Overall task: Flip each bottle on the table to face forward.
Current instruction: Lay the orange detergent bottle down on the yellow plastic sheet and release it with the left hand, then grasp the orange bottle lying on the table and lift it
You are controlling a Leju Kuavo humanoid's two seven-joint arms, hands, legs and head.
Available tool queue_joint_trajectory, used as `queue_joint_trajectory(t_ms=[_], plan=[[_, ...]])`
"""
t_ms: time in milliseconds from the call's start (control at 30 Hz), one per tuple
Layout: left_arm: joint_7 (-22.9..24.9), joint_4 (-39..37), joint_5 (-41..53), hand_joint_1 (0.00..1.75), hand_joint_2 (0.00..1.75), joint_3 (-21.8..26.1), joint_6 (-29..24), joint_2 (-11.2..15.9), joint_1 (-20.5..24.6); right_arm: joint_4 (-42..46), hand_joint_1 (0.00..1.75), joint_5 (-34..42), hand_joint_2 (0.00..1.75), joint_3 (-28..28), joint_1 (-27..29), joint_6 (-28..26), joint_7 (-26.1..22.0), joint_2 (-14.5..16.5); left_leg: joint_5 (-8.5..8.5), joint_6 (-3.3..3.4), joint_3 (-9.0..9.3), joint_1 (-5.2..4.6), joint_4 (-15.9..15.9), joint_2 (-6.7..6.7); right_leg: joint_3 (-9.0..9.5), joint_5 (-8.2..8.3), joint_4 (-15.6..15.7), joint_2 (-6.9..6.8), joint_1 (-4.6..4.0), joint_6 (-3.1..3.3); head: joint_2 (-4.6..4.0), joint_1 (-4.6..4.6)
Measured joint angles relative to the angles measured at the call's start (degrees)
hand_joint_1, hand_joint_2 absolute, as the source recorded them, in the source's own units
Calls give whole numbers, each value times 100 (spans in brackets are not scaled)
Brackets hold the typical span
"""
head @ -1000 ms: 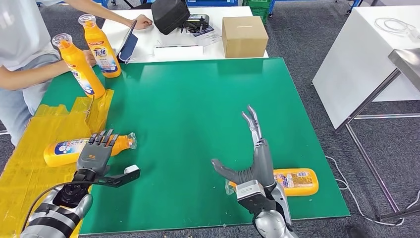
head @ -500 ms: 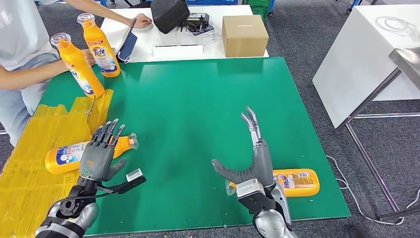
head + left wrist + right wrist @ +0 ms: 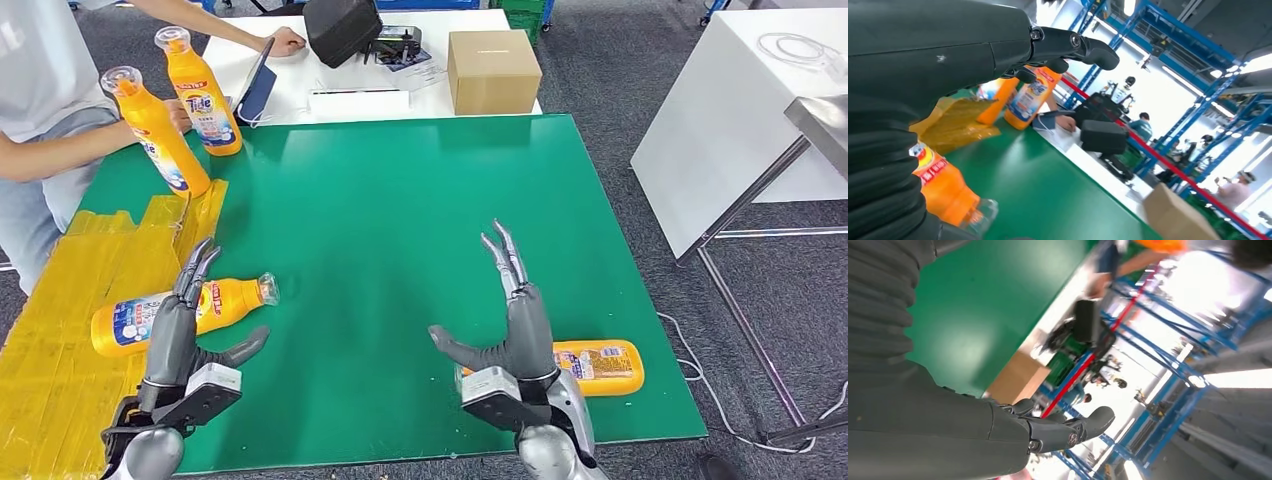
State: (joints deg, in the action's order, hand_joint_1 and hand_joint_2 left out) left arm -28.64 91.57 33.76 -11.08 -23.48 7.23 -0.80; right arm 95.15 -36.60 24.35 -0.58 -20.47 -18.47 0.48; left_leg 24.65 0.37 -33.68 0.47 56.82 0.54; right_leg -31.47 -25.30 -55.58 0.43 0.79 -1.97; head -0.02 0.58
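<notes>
Reaching up from the near edge, both hands are raised over the green table point(image 3: 400, 200) with fingers spread and nothing in them. Left hand point(image 3: 180, 325) stands edge-on, fingers pointing away toward the far side, thumb sticking out to the right, and it sits right in front of an orange bottle point(image 3: 225, 305) lying on its side at the near left, half on the yellow sheet point(image 3: 60, 300), cap pointing right. The fingers don't actually touch that bottle, just hover by it. Right hand point(image 3: 515, 315) is posed about the same at the near right, fingers fanned up and away, thumb out to the left. Just behind its wrist, a second lying bottle point(image 3: 600, 365) rests near the table's right edge, label up. Over at the far left corner, two upright bottles: one standing on the table, the other standing point(image 3: 200, 95) just beside it. A cardboard box point(image 3: 492, 72) sits on the white table beyond.
</notes>
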Motion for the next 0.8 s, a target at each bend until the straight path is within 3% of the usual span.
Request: queue_joint_trajectory(t_ms=[267, 500, 667, 800], plan=[[-52, 445, -78, 0, 175, 162, 219, -248, -378, -20, 0, -1009, 175, 41, 170, 273, 627, -347, 1, 1, -6, -3, 0, 2, -5, 0, 2, -1, 2, -1, 0, 1], [-126, 492, -386, 0, 175, 192, 515, -472, -499, -110, 0, -1734, 175, 67, 528, 886, 1185, -1151, 2, 2, -7, -5, 1, 6, -5, 0, 3, -3, 4, -1, 0, 0], [-143, 421, -454, 0, 175, 190, 549, -561, -464, -179, 0, -1848, 175, -2, 736, 951, 1422, -1708, 2, 3, -6, -8, 2, 5, -6, 0, 4, -3, 6, -1, 0, 1], [-144, 377, -464, 0, 175, 190, 552, -611, -428, -201, 0, -1909, 175, -61, 798, 981, 1535, -1943, 2, 3, -5, -7, 2, 3, -6, 0, 4, -2, 5, -1, 0, 1]])
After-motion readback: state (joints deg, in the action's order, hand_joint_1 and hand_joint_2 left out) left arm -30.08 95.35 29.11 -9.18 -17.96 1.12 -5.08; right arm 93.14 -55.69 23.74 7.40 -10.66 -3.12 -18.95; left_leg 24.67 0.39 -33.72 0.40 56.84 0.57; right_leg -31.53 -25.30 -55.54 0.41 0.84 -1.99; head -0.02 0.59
